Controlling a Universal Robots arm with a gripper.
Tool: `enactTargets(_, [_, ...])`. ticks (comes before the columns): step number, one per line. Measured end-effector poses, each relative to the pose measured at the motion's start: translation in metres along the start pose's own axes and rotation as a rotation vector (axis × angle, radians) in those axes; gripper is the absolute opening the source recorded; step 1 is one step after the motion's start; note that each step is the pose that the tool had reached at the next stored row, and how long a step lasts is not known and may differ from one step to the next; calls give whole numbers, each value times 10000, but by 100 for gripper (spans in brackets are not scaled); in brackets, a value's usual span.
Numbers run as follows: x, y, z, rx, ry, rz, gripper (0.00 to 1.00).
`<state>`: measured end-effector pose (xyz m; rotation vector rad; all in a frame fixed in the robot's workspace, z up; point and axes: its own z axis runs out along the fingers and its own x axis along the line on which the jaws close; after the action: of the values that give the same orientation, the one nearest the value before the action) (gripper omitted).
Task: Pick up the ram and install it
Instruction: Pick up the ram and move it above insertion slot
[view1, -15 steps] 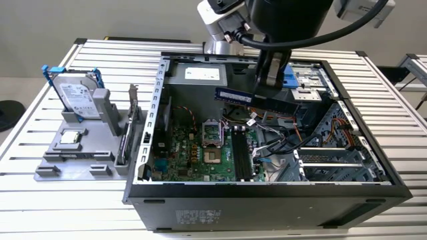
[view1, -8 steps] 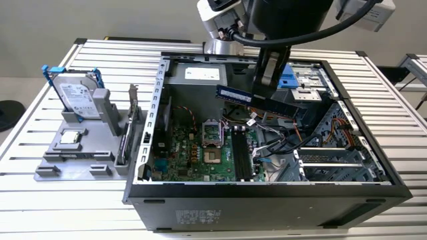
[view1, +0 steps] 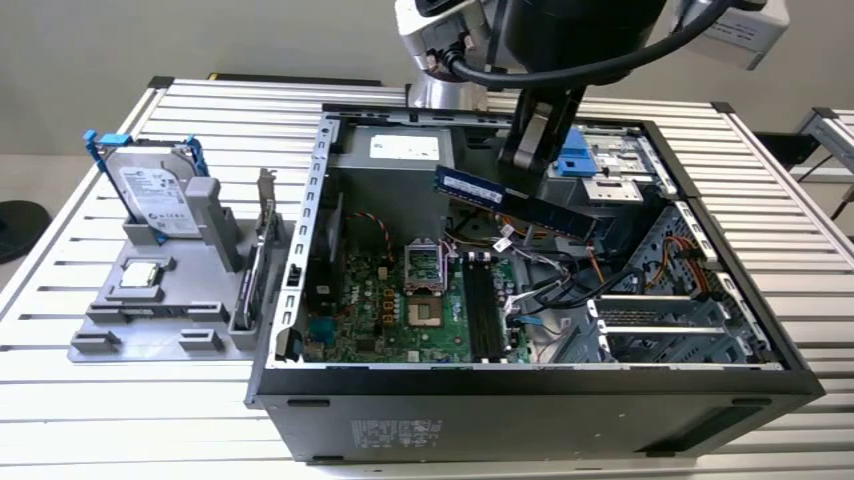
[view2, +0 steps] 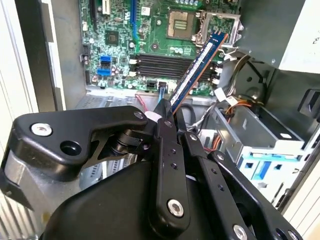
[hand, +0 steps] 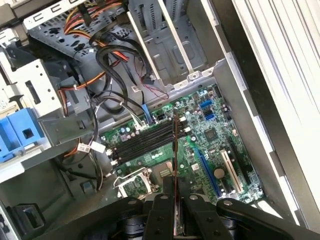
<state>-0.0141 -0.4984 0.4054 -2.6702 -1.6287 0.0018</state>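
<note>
My gripper is shut on the ram, a long narrow board with a row of black chips. The stick hangs tilted above the open computer case, above the motherboard. In the second wrist view the ram reaches out from my gripper over the black memory slots. The first wrist view shows the ram edge-on, rising from my gripper and crossing the memory slots. The ram stands apart from the slots.
On a grey fixture at the exterior view's left stand a silver hard drive in a blue frame and a dark expansion card. Loose cables and a metal drive cage lie beside the slots. The case sits on a slatted table.
</note>
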Motion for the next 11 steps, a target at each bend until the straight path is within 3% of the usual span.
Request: enactTargets(11, [4,-1,5,-7,15,1190,0])
